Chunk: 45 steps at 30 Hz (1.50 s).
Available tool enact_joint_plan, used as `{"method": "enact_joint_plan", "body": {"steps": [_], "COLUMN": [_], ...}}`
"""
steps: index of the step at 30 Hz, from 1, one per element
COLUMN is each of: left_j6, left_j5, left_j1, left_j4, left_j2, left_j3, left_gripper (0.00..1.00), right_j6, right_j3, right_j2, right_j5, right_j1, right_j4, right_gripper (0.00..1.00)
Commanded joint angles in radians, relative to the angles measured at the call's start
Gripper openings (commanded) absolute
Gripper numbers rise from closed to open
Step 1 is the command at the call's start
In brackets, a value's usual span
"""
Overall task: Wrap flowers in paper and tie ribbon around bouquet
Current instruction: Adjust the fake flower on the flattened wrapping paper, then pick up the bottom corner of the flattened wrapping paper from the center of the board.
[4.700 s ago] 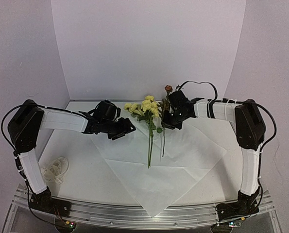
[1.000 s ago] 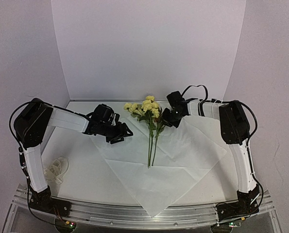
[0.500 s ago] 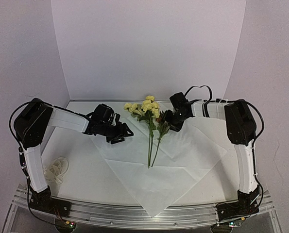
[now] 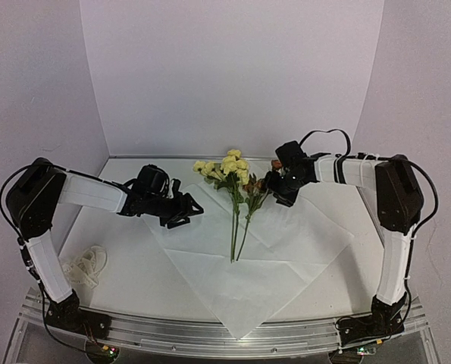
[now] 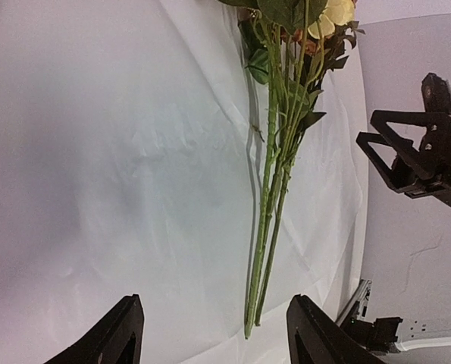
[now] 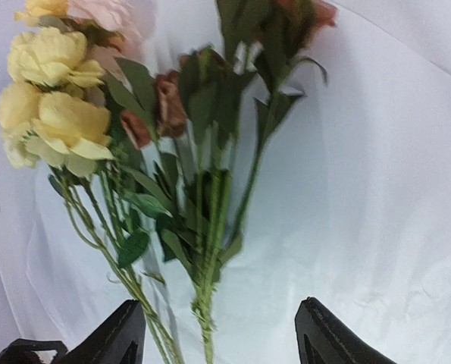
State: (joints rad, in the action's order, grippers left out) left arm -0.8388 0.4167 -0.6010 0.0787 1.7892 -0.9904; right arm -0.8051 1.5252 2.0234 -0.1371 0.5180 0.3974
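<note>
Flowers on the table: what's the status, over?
Left gripper open, empty. Right gripper open beside the flowers. Flowers lie loose on the paper, unwrapped. Ribbon off to the left, nothing blocking.

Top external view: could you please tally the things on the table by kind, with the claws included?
Bunches of flowers: 2
Sheet of paper: 1
Loose heap of ribbon: 1
Claws: 2, the left claw and the right claw, both open
Total: 6
</note>
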Motion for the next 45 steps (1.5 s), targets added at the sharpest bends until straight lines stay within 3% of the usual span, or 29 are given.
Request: {"method": "enact_joint_plan", "body": {"steps": [1, 7, 12, 17, 23, 32, 41, 45], "left_j6": [-0.06, -0.056, -0.111, -0.173, -0.193, -0.222, -0.217, -0.22], "left_j5": [-0.006, -0.052, -0.139, -0.201, -0.266, -0.306, -0.317, -0.315], "left_j1": [0.003, -0.057, -0.151, -0.208, -0.273, -0.314, -0.317, -0.316], "left_j4": [0.039, 0.006, -0.032, -0.03, -0.054, -0.063, -0.073, -0.072], "left_j2": [-0.17, -0.33, -0.483, -0.591, -0.641, -0.69, -0.703, -0.693], "left_j3": [0.124, 0.277, 0.414, 0.506, 0.517, 0.544, 0.55, 0.549], "left_gripper": [0.68, 0.68, 0.69, 0.69, 0.69, 0.69, 0.69, 0.69], "right_j6": [0.008, -0.013, -0.046, -0.067, -0.003, 0.008, 0.029, 0.015], "right_j3": [-0.135, -0.436, -0.61, -0.62, -0.448, -0.304, -0.305, -0.328], "right_j2": [-0.184, -0.452, -0.605, -0.614, -0.448, -0.222, -0.174, -0.167], "right_j5": [0.069, 0.166, 0.269, 0.387, 0.452, 0.366, 0.302, 0.276], "right_j1": [0.06, 0.241, 0.478, 0.759, 1.011, 1.071, 1.081, 1.087], "right_j4": [0.076, 0.084, 0.104, 0.135, 0.209, 0.242, 0.239, 0.219], "right_gripper": [0.7, 0.7, 0.71, 0.71, 0.68, 0.67, 0.66, 0.6]}}
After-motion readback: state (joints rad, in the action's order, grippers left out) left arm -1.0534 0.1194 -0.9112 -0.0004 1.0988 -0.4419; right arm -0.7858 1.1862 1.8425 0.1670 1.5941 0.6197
